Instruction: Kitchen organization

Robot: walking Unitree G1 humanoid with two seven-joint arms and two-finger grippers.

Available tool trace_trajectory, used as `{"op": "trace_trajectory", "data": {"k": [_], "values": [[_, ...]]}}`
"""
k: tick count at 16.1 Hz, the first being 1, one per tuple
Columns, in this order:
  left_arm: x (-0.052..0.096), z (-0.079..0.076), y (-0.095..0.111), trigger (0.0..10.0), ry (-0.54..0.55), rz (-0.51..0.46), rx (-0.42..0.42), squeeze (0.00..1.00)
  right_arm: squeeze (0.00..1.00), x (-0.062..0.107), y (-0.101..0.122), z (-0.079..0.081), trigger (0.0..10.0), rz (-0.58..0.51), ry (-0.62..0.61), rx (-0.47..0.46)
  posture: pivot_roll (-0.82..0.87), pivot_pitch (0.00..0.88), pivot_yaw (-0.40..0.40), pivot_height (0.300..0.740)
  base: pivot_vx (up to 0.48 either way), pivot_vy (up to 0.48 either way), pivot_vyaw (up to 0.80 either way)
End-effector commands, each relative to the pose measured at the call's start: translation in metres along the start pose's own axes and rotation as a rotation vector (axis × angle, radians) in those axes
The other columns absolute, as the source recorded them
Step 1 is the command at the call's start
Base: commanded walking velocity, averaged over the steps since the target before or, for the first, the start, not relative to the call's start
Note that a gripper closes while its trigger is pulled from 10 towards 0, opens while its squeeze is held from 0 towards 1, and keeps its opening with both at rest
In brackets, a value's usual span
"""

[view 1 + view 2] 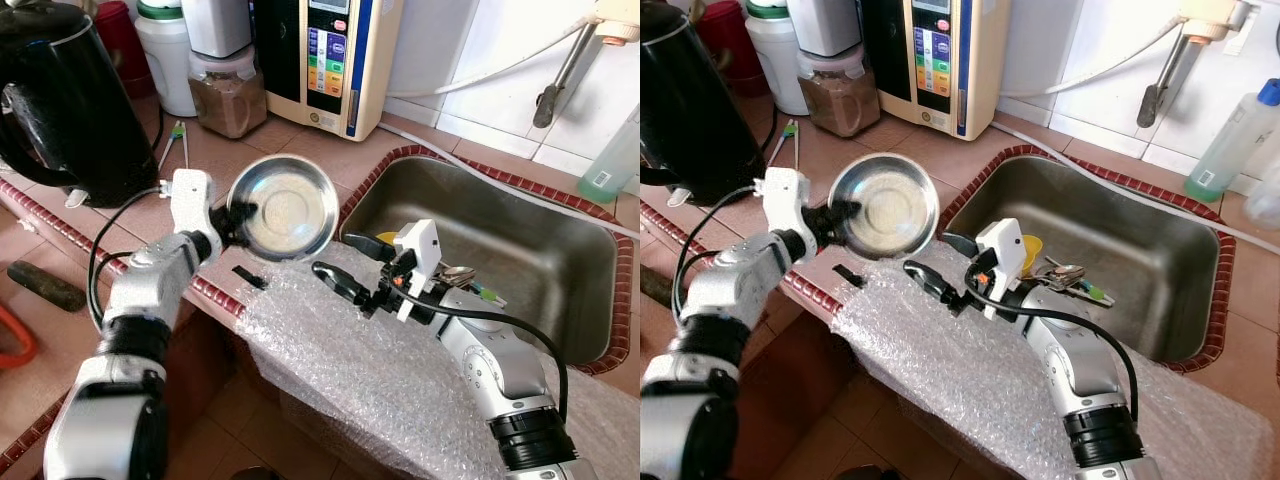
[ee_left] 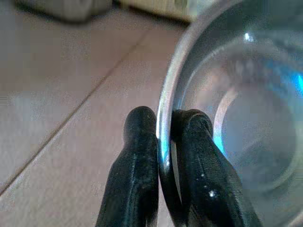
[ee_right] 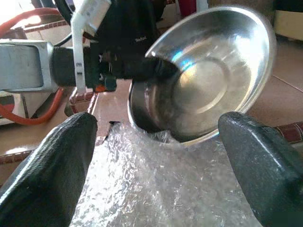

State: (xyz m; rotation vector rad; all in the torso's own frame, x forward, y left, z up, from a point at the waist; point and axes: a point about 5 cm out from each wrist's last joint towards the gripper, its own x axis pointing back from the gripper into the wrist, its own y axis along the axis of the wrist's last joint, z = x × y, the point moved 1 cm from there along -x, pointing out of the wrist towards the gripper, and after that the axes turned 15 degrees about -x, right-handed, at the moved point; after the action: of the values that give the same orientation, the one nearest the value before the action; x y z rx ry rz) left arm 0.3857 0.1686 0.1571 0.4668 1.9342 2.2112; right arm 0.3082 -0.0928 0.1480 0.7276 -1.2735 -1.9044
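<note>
A shiny steel bowl (image 1: 285, 208) is held tilted in the air above the counter edge, its inside facing me. My left gripper (image 1: 226, 222) is shut on the bowl's rim; in the left wrist view its two black fingers (image 2: 137, 165) pinch the thin metal edge of the bowl (image 2: 246, 118). My right gripper (image 1: 347, 262) stands open just right of the bowl, over the bubble wrap (image 1: 370, 370), nothing between its fingers. From the right wrist, the bowl (image 3: 208, 80) sits ahead between the spread fingertips (image 3: 52, 161).
A steel sink (image 1: 520, 250) holding cutlery and a yellow item lies to the right. A black kettle (image 1: 70, 90) stands at the left; jars (image 1: 225, 90) and a water purifier (image 1: 325, 60) stand behind. A green bottle (image 1: 612, 165) stands at the far right.
</note>
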Motion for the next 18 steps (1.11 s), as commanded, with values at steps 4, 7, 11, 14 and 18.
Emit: {"op": "trace_trajectory", "data": {"k": [4,7,11,14,18], "values": [[0.001,-0.002,0.031,0.0,0.111,-0.253,0.113,0.00,0.00,-0.003,0.007,-0.008,10.0,-0.030,-0.057,0.015,0.02,0.062,-0.007,0.740,0.000,0.000,0.00],[-0.001,-0.015,0.043,0.0,0.117,-0.359,0.144,0.00,0.00,-0.012,0.023,-0.015,10.0,-0.115,-0.107,0.022,0.01,0.055,-0.013,0.740,0.000,0.000,0.00],[-0.003,-0.026,0.053,0.0,0.063,-0.422,0.139,0.00,0.00,-0.017,0.040,-0.025,10.0,-0.237,-0.191,-0.021,0.01,0.050,-0.009,0.740,0.000,0.000,0.00],[-0.005,-0.039,0.057,0.0,0.009,-0.450,0.146,0.00,0.00,-0.024,0.044,-0.028,10.0,-0.255,-0.225,-0.010,0.02,0.047,-0.007,0.740,0.000,0.000,0.00],[-0.005,-0.046,0.058,0.0,-0.009,-0.463,0.164,0.00,0.00,-0.032,0.054,-0.041,10.0,-0.309,-0.371,0.020,0.02,0.045,-0.008,0.740,0.000,0.000,0.00]]}}
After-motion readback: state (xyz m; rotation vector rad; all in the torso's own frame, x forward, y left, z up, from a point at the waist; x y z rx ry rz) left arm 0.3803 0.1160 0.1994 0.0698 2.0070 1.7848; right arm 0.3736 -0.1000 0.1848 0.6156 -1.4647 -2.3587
